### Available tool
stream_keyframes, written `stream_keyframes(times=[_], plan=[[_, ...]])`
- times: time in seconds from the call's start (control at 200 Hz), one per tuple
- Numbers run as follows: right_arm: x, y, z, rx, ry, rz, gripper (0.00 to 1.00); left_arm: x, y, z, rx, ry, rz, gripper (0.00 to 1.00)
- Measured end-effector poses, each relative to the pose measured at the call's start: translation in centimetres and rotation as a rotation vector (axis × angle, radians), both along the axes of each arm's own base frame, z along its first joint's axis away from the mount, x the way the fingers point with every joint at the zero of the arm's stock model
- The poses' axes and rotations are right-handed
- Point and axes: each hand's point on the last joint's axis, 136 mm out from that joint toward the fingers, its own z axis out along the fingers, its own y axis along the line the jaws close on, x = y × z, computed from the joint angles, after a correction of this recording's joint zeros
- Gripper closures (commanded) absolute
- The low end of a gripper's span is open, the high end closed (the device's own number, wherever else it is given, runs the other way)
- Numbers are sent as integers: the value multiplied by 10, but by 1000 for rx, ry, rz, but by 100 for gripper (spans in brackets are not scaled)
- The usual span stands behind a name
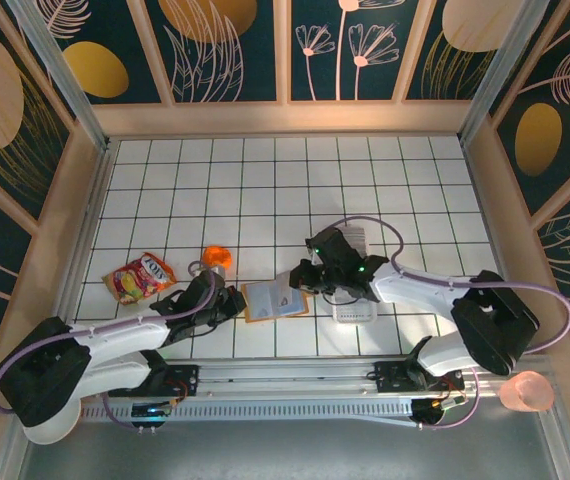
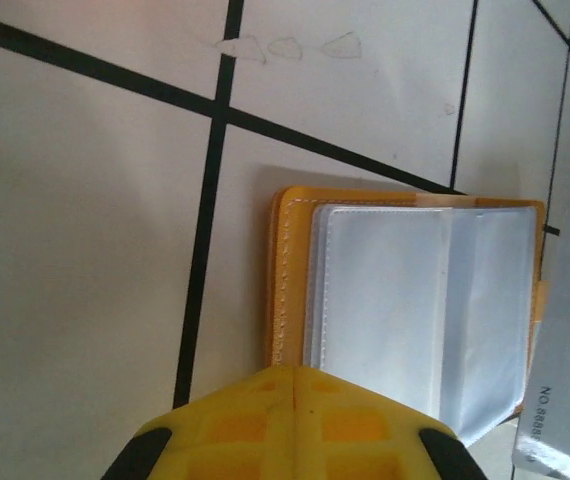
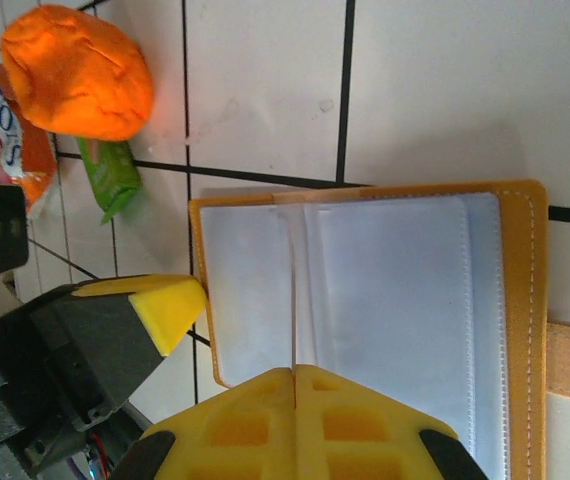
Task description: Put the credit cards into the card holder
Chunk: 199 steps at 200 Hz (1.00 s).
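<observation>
The card holder (image 1: pixel 273 300) lies open on the tiled table (image 1: pixel 265 180), close to the near edge and about midway between the sides. The left gripper (image 1: pixel 233 300) is at its left edge and the right gripper (image 1: pixel 300 275) at its far right corner. A snack packet (image 1: pixel 140 277) and an orange lump (image 1: pixel 216 258) lie toward the table's left edge.

The work surface (image 1: pixel 265 170) was laid with white tiles divided by thin dark lines. It was enclosed on three sides by dark teal wall panels (image 1: pixel 315 75) painted with orange ovals and pale plant outlines, set in a light wood frame (image 1: pixel 285 118).
</observation>
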Motion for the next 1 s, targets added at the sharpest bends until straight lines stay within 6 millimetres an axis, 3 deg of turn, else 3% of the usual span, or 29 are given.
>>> stream_keyframes(times=[0.49,0.996], plan=[[-5,15,-16,5,14,42,100,0,0,-1,2,1,-1,100],[-8,19,-18,17,7,56,100,-1,0,-2,7,5,-3,100]])
